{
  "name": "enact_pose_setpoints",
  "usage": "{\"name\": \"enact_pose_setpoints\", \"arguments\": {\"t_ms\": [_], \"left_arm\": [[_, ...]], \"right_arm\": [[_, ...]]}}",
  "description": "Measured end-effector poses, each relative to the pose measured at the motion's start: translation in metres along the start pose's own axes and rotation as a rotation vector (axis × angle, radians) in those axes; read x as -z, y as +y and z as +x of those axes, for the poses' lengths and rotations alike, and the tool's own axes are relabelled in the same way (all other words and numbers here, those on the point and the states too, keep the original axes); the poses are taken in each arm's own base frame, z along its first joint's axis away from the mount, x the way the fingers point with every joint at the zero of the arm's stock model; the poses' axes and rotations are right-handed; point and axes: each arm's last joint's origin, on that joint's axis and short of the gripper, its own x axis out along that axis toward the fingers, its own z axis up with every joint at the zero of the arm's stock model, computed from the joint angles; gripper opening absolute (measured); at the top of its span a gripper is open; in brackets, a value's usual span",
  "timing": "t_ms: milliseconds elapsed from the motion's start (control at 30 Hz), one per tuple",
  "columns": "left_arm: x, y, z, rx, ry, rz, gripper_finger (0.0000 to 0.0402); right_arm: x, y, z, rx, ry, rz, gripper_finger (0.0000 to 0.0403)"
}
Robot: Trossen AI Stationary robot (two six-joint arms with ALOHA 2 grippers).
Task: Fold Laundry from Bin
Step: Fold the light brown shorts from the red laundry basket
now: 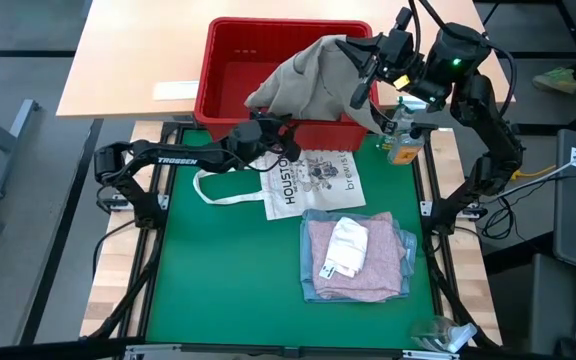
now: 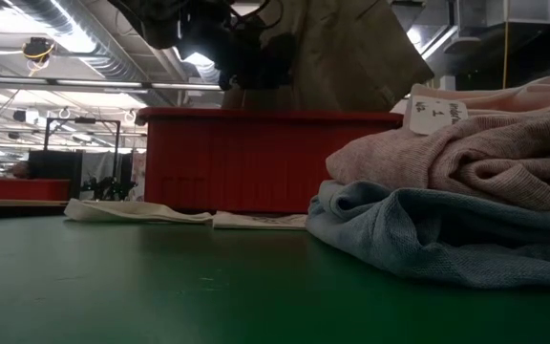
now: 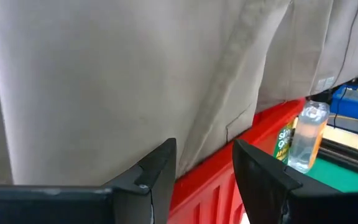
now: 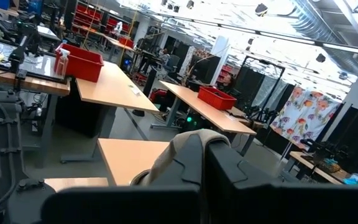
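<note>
A khaki-grey garment point(image 1: 303, 80) hangs over the red bin point(image 1: 230, 60) at the table's far edge. My right gripper point(image 1: 356, 52) is shut on its top, high above the bin's right part. The cloth drops behind the bin's near wall point(image 2: 265, 158). My left gripper point(image 1: 280, 138) stands open and level at the bin's near rim, its fingers point(image 3: 157, 171) facing the hanging cloth point(image 3: 123, 81) without a visible touch. A folded stack lies front right: a white piece point(image 1: 348, 245) on a pink one point(image 1: 353, 265) on a light blue one point(image 2: 428, 234). My right gripper pinches a bunched upper part of the khaki-grey garment point(image 4: 182, 149) between its two shut fingers. The fingers lie about level and come from the table's right side. The garment hangs slack below them, and its lower part goes down into the bin.
A white tote bag printed "HOUSTON" point(image 1: 303, 180) lies flat on the green mat in front of the bin. A clear bottle with an orange base point(image 1: 403, 148) stands by the bin's right near corner. Crumpled clear plastic point(image 1: 443, 335) lies at the front right corner.
</note>
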Motion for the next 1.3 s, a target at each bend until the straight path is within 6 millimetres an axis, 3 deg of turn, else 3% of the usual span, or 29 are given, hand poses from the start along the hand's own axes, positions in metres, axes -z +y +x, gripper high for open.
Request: {"name": "enact_pose_setpoints", "arguments": {"t_ms": [367,567,800,1133,1300], "left_arm": [[-0.003,0.0,0.001,0.032,-0.023,-0.139,0.0151],[0.01,-0.008,0.013,0.04,-0.077,-0.166,0.0151],[0.025,-0.007,0.021,-0.112,-0.065,-0.159,0.0151],[0.023,0.005,0.026,-0.148,-0.084,-0.171,0.015],[0.023,0.007,0.028,-0.154,-0.083,-0.171,0.0116]], "right_arm": [[0.0,0.001,0.0,-0.033,-0.013,0.001,0.0004],[0.0,0.001,0.0,-0.041,-0.017,0.003,0.0006],[0.0,0.002,0.0,-0.054,-0.011,0.001,0.0004],[0.0,0.002,0.0,-0.064,-0.014,0.001,0.0005],[0.0,0.002,0.0,-0.064,-0.014,0.001,0.0004]]}}
